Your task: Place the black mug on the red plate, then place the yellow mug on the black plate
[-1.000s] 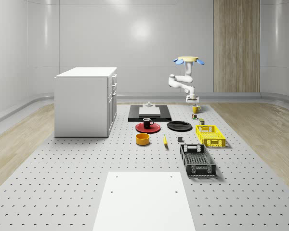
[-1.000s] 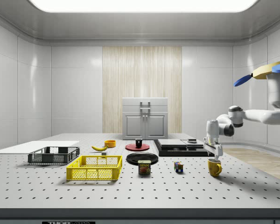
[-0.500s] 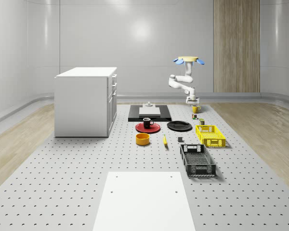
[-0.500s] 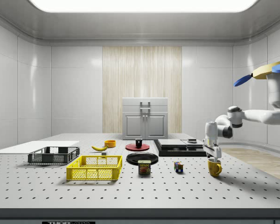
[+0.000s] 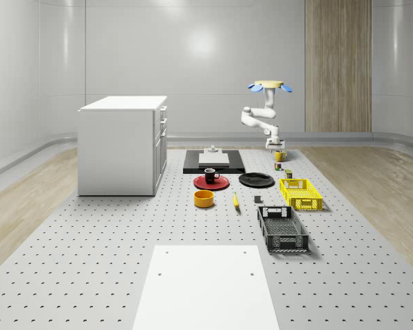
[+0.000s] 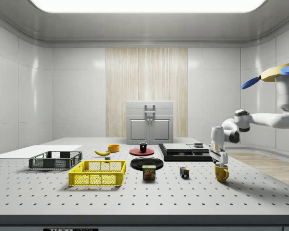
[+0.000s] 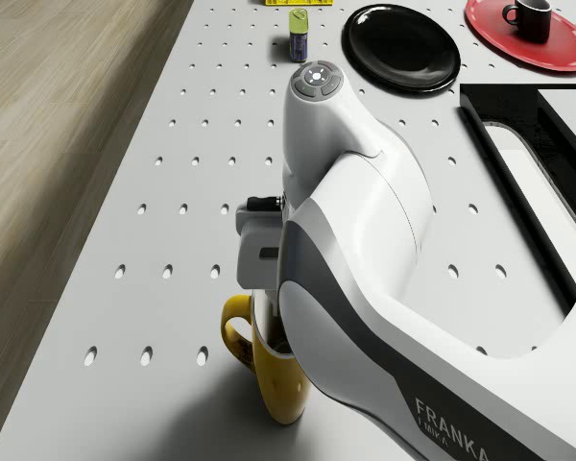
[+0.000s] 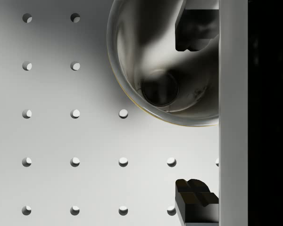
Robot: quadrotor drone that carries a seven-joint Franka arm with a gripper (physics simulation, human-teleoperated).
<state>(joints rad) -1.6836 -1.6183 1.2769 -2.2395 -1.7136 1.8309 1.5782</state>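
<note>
Closest to me in the whole-scene view, a white sheet [image 5: 206,289] lies at the bottom centre of the perforated table [image 5: 89,261]. Behind it, to the right, sits a black crate [image 5: 282,228], then a yellow crate [image 5: 301,193]. Near the middle of the frame are an orange bowl [image 5: 204,198] and a banana [image 5: 235,200].

Further back, the black mug [image 5: 210,174] stands upright on the red plate [image 5: 220,184]. The black plate [image 5: 257,180] lies bare just to the red plate's right, with a small can [image 5: 288,172] beside it.

Beyond those, right of centre, the yellow mug [image 5: 280,156] stands upright on the table, well apart from the black plate. The gripper [image 5: 276,146] is right down on it. In the wrist view the fingers [image 8: 193,28] are spread wide: one reaches inside the mug, the other hangs outside its wall, clear of it, so nothing is clamped.

The drone [image 5: 269,86] hovers high above the far right part of the table, behind the yellow mug, its white arm [image 5: 255,118] bending down towards the cup.
</note>
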